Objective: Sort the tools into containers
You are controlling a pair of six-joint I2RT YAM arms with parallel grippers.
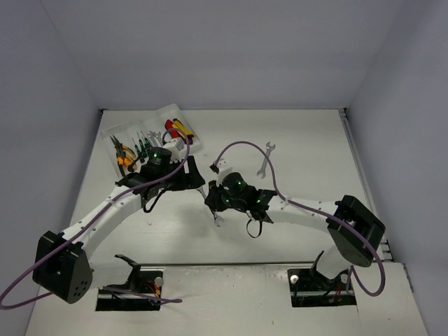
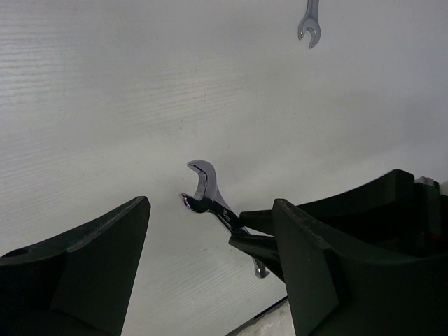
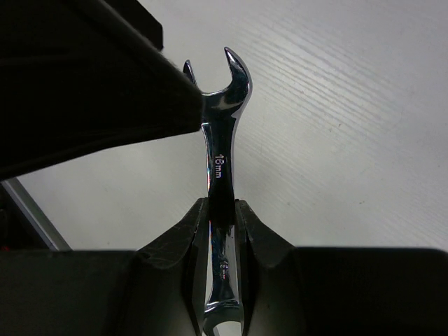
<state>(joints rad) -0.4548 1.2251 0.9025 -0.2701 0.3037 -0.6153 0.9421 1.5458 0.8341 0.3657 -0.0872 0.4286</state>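
the right claw (image 3: 220,213) is clenched on a wrench (image 3: 224,133) over the counter (image 3: 350,105), just ahead of the released left claw (image 2: 210,210). another wrench (image 1: 267,157) lies right of the tray (image 1: 171,108).

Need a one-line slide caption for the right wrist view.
The right gripper pinches a silver wrench between its fingers, open end away, white table beyond.

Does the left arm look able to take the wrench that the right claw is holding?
Probably yes: the left gripper stands open, and the free head of the wrench, clamped in the right gripper, seems to lie between the left fingers.
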